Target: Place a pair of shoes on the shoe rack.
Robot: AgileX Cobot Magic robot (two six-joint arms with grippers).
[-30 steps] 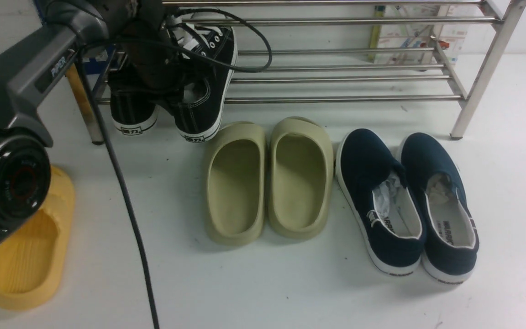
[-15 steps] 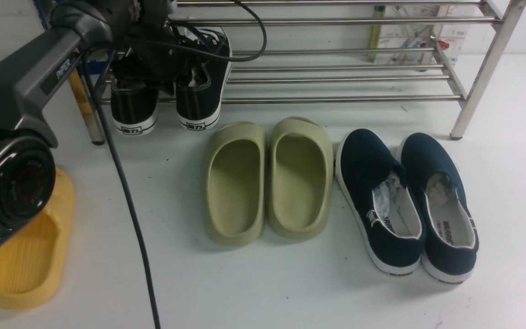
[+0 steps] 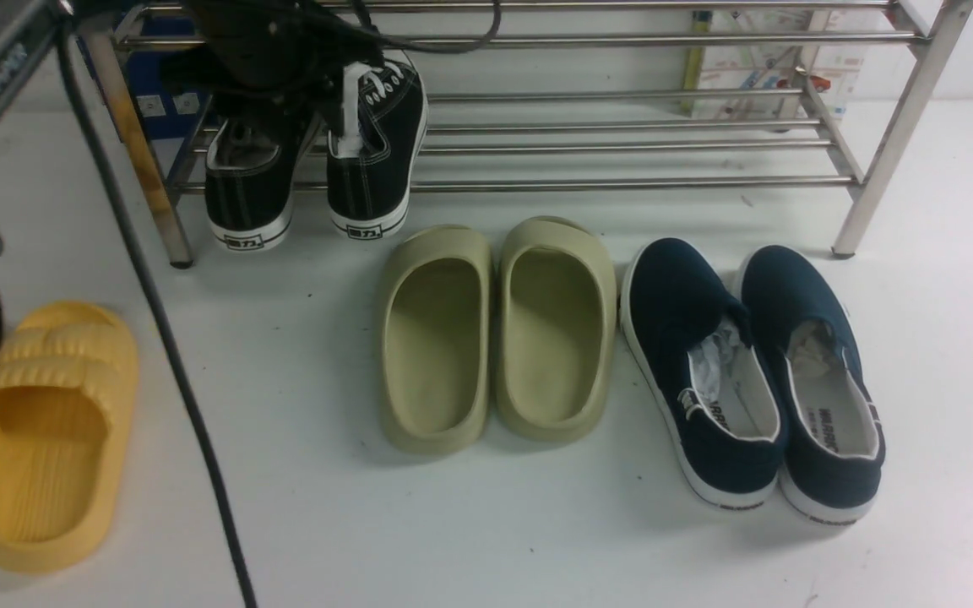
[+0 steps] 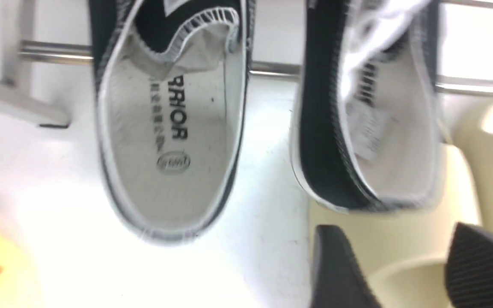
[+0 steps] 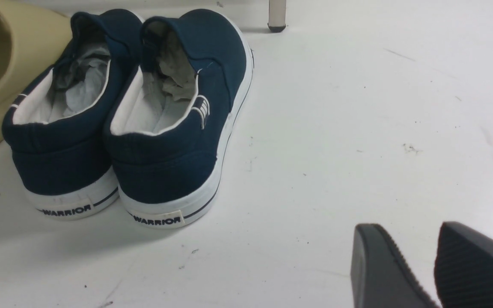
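The pair of black sneakers [image 3: 317,165] sits on the lowest tier of the shoe rack [image 3: 638,143], at its left end, toes pointing inward and heels hanging out past the front bar. From the front view, the left sneaker [image 3: 252,181] and the right sneaker [image 3: 377,156] lie side by side, just apart, the right one tilted with its white laces showing.

My left gripper [image 4: 405,265] hovers above the heels of the pair with its fingers spread and nothing between them; in my left wrist view I look down into the grey lining of the left sneaker [image 4: 169,128] and the right sneaker [image 4: 370,111], with a rack bar [image 4: 272,67] crossing beneath them. That view is blurred.

My right gripper [image 5: 417,265] hangs over bare white table [image 5: 357,107], its two ribbed fingers parted and holding nothing. Near it stand the navy slip-on shoes [image 5: 131,119], heels toward me.

In the front view, the olive-green slippers [image 3: 499,329] lie on the table in front of the rack, between the sneakers and the navy slip-ons [image 3: 757,371]. A yellow slipper [image 3: 51,431] lies on the table at the far left.
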